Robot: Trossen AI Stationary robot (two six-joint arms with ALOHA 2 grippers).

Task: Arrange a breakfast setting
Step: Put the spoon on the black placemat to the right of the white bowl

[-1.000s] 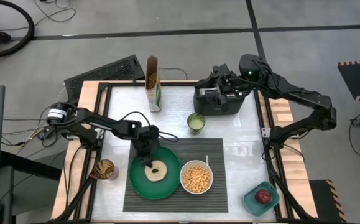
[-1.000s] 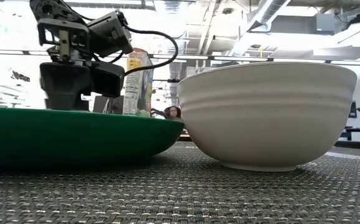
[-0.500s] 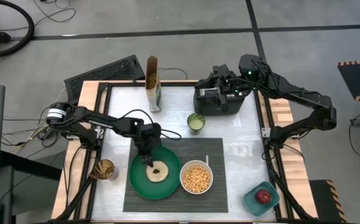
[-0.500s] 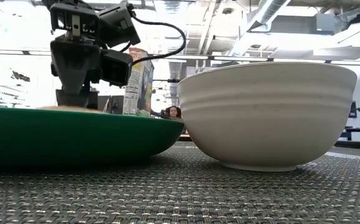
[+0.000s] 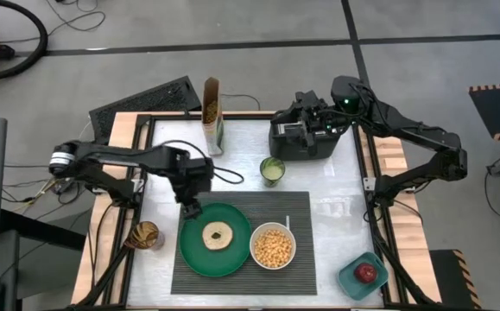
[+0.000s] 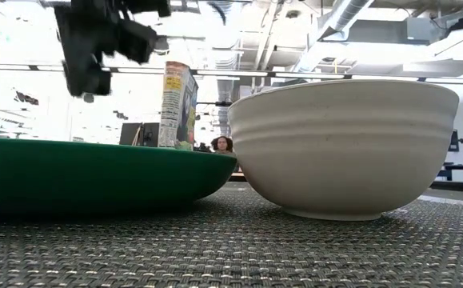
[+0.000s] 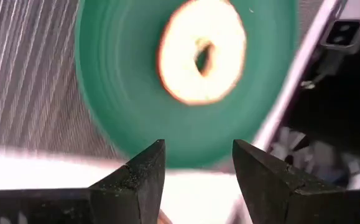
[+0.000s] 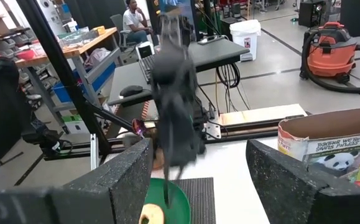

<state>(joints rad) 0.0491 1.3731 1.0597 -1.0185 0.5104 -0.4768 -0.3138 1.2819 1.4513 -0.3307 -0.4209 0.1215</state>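
The tan bagel [image 5: 218, 234] lies flat on the round green plate [image 5: 199, 250], which sits on the dark ribbed placemat [image 5: 301, 207]. The white bowl [image 5: 272, 246] of yellow cereal pieces stands to the plate's right. My left gripper [image 5: 189, 207] hovers open and empty over the plate's far left rim; its wrist view shows the bagel [image 7: 201, 53] beyond the fingers. My right gripper [image 8: 198, 180] is open and empty above the black toaster [image 5: 301, 142]. The red apple [image 5: 367, 273] lies in the teal container. The spoon stands in the white bowl.
A cereal box [image 5: 212, 117] stands at the far side, a green cup [image 5: 272, 170] just beyond the placemat, and a jar [image 5: 144, 235] at the left edge. The teal container [image 5: 353, 281] sits at the near right corner. A person sits in the room behind [image 8: 133, 15].
My left gripper has risen from the bagel and drawn back toward the table's far left, off the plate's middle. The bagel stays flat on the plate. My right arm has kept still.
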